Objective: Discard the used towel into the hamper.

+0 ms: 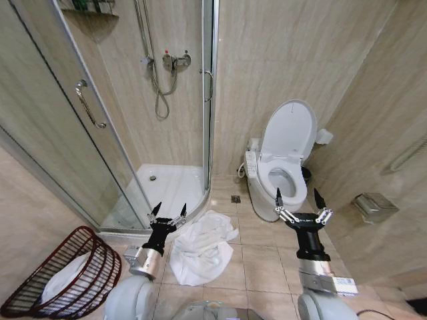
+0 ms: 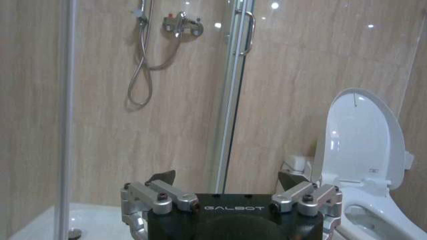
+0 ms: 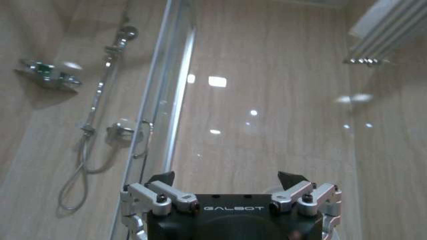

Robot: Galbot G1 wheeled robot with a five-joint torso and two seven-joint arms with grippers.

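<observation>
While the white towel (image 1: 203, 245) lies crumpled on the tiled floor (image 1: 267, 257) just outside the shower's curved threshold, both arms are raised in front of the robot in the head view, neither touching anything. The left gripper (image 1: 168, 212) points forward beside the towel's left edge, its two dark fingers spread apart; the placement suggests this arm is lined up to make the pick. The right gripper (image 1: 298, 197) is held over bare floor just in front of the toilet (image 1: 283, 163), fingers likewise spread and empty, well apart from the towel. The hamper (image 1: 100, 263), a dark reddish wire basket, sits tilted toward the robot at its left side near the wall, with pale cloth already inside it; it is near the towel but not touching it, so the carry looks short.

From the left wrist view, the left gripper (image 2: 229, 179) faces the shower door frame (image 2: 227, 115) and wall, jaws wide with nothing between them; the toilet's raised lid (image 2: 363, 135) stands just beyond its one side. The wrist looks level, not yet pitched down at the floor.

From the right wrist view, the right gripper (image 3: 227, 179) is angled up toward the wall tiles and shower hose (image 3: 90, 125), jaws open and empty.
</observation>
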